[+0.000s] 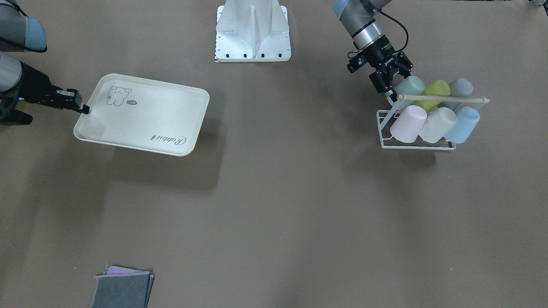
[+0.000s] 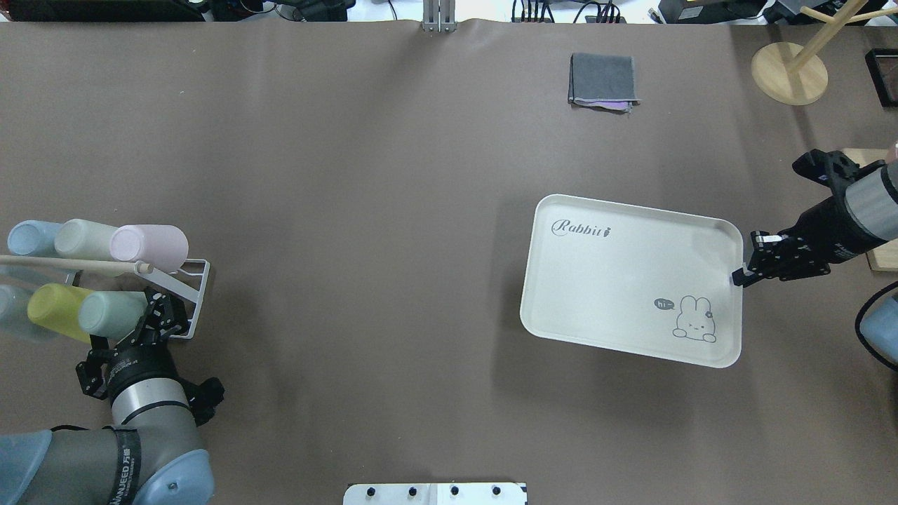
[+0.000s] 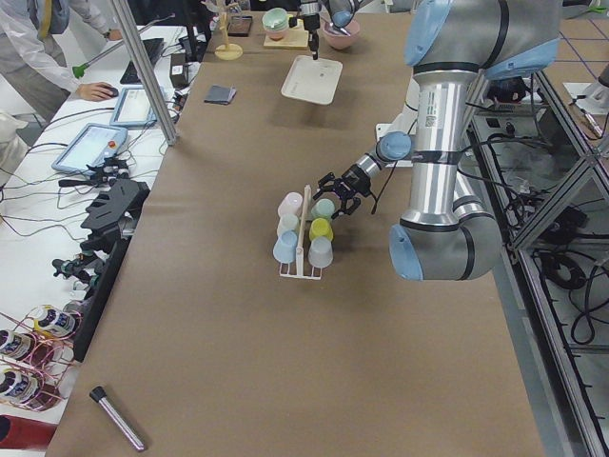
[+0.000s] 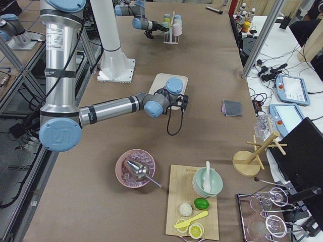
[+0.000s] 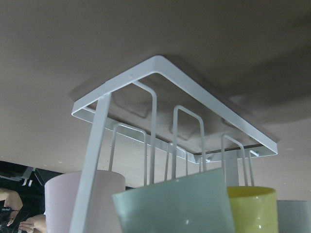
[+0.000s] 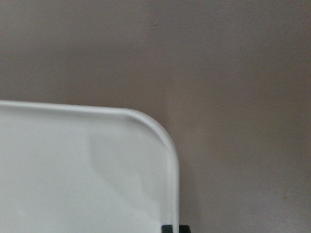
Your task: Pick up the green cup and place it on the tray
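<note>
The green cup (image 1: 411,84) lies on its side in one row of a white wire rack (image 1: 417,145), next to a yellow-green cup (image 1: 436,90). It also shows in the overhead view (image 2: 112,313) and close up in the left wrist view (image 5: 175,204). My left gripper (image 1: 397,81) is open, with its fingers on either side of the cup's end. I cannot tell whether they touch it. The cream tray (image 1: 145,115) hangs tilted above the table over its shadow. My right gripper (image 2: 740,277) is shut on its short-side rim.
The rack's other row holds pink (image 1: 409,123), cream (image 1: 437,124) and blue (image 1: 463,124) cups under a wooden dowel (image 1: 441,99). A folded grey cloth (image 2: 603,81) lies at the far side. A wooden stand (image 2: 789,70) is at the far right. The robot base (image 1: 252,34) is between the arms.
</note>
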{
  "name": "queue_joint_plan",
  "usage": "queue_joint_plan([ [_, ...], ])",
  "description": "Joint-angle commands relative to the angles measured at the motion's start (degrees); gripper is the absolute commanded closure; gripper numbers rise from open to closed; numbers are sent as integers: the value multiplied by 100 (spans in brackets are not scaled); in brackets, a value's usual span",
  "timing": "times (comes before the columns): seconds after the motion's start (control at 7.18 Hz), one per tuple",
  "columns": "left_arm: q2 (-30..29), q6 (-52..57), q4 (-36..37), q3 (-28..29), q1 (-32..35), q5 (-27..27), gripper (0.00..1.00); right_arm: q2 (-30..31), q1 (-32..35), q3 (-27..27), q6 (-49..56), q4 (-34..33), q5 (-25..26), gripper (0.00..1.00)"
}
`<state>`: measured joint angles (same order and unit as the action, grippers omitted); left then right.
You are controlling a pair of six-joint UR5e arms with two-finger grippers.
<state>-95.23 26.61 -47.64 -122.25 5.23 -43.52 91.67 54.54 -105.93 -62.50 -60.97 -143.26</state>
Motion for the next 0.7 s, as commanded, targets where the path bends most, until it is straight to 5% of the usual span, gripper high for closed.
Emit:
queue_joint_plan([
  [0.0,13,-24,0,44,4,71,3,-516,-591,29,-402,-20,349,100],
  [0.56,4,-42,0,211,13,221,5,-1378,-1287,99,-421,-581,728,100],
])
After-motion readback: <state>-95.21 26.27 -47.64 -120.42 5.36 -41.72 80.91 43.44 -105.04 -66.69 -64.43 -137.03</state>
